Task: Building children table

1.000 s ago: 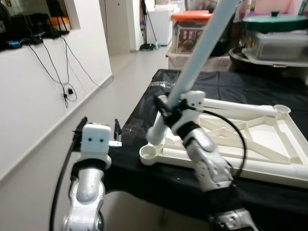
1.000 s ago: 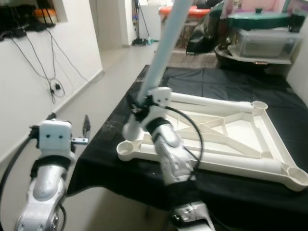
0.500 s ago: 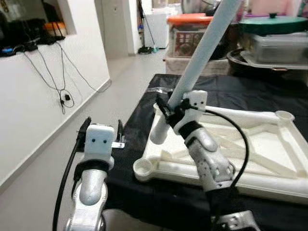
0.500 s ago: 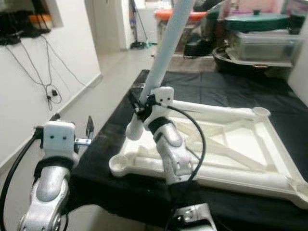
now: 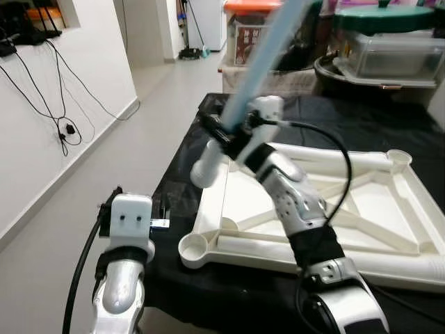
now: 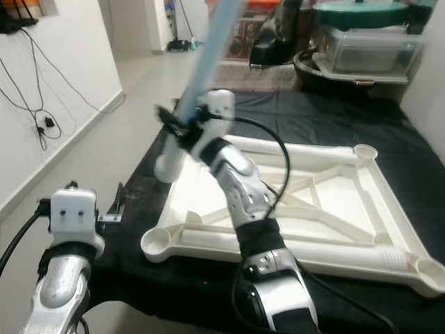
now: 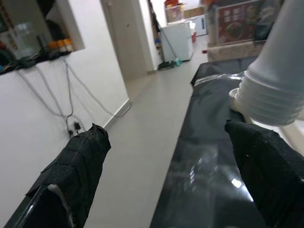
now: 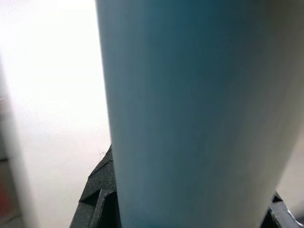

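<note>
A white children's table top point(image 5: 212, 202) lies upside down on the black-covered table point(image 5: 177, 188), with an empty round corner socket point(image 5: 193, 247) at its near left. My right gripper point(image 5: 226, 132) is shut on a light blue table leg point(image 5: 261, 62), held tilted. The leg's white threaded end point(image 5: 207, 167) hangs above the top's left rim, apart from the socket. In the right wrist view the blue leg point(image 8: 190, 114) sits between the fingers point(image 8: 102, 187). My left gripper point(image 7: 173, 156) is open and holds nothing, off the table's left edge, with the threaded end point(image 7: 268, 90) ahead of it.
Storage boxes stand behind the table: one with an orange lid point(image 5: 250, 8) and a green-lidded container point(image 5: 382, 17). A white wall with hanging cables point(image 5: 62, 104) runs along the left, with bare floor point(image 5: 139, 139) between it and the table.
The whole view has shifted. My right gripper has carried the leg up and to the left, so its white end is farther from the corner socket. The left gripper stays open.
</note>
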Robot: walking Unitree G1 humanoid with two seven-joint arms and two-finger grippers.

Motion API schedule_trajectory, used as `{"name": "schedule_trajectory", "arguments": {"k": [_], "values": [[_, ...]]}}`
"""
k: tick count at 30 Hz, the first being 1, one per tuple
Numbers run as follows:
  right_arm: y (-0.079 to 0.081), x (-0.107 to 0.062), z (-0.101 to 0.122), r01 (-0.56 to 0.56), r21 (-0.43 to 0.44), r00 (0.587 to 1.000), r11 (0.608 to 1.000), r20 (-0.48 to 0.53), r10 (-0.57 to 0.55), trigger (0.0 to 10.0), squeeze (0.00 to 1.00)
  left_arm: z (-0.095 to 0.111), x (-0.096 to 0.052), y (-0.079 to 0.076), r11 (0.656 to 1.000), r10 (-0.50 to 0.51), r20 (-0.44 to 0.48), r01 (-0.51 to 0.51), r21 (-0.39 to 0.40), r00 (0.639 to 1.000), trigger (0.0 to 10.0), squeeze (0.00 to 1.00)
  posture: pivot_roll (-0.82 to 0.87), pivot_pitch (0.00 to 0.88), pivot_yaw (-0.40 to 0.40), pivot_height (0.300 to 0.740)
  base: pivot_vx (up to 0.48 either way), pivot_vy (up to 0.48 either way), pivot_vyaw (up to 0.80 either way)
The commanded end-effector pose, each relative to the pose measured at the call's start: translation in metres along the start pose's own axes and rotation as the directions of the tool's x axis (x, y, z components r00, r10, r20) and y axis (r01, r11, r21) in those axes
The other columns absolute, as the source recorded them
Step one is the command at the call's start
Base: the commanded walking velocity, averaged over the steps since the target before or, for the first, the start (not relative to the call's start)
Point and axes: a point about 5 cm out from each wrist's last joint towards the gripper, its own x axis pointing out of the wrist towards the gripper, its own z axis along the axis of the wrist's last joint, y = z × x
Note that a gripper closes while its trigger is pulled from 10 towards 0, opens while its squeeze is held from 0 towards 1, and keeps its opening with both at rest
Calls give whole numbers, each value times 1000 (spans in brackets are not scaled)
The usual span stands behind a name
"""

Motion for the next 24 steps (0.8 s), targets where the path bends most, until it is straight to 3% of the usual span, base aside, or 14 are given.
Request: {"name": "schedule_trajectory", "arguments": {"k": [1, 2, 5, 8, 10, 11, 12, 16, 18, 21, 24], "values": [[-2, 3, -1, -103, 34, 994, 994, -32, 104, 10000, 0, -3, -8, -1, 1000, -23, -28, 22, -20, 999, 10000, 0, 91, 0, -31, 740, 0, 0, 0], [-2, 3, -1, -103, 34, 994, 994, -32, 104, 10000, 0, -3, -8, -1, 1000, -23, -28, 22, -20, 999, 10000, 0, 91, 0, -31, 740, 0, 0, 0], [4, 11, 6, -343, 72, 934, 937, -82, 348, 10000, 0, -13, -30, 0, 997, -70, -101, 66, -36, 992, 10000, 0, 111, 36, -39, 740, 0, 0, 0], [4, 12, 8, -396, 81, 911, 914, -85, 403, 10000, 0, -16, -37, -1, 996, -88, -123, 83, -44, 989, 10000, 0, 116, 45, -42, 740, 0, 0, 0], [3, 8, 4, -496, 75, 853, 865, -145, 502, 10000, 0, -17, -51, -10, 983, -167, -151, 154, -94, 974, 10000, 0, 137, 83, -46, 740, 0, 0, 0], [3, 8, 4, -496, 75, 853, 865, -145, 502, 10000, 0, -17, -51, -10, 983, -167, -151, 154, -94, 974, 10000, 0, 137, 83, -46, 740, 0, 0, 0], [1, 3, 1, -549, 86, 814, 832, -172, 555, 10000, 0, -13, -60, -15, 970, -225, -158, 205, -128, 962, 10000, 0, 147, 105, -48, 740, 0, 0, 0], [0, -2, 1, -593, 104, 781, 799, -167, 601, 10000, 0, -10, -68, -18, 961, -258, -165, 235, -147, 952, 10000, 0, 158, 137, -40, 740, 0, 0, 0], [0, -7, 1, -651, 109, 734, 751, -164, 659, 10000, 0, -4, -77, -21, 942, -305, -166, 272, -196, 938, 10000, 0, 164, 166, -33, 740, 0, 0, 0], [0, -8, 0, -679, 103, 707, 727, -177, 685, 10000, 0, 2, -84, -24, 919, -364, -162, 325, -222, 917, 10000, 0, 170, 193, -25, 740, 0, 0, 0], [-2, -8, 4, -697, 90, 690, 711, -184, 700, 10000, 0, 3, -93, -23, 915, -389, -176, 357, -185, 904, 10000, 0, 180, 229, -14, 740, 0, 0, 0]]}}
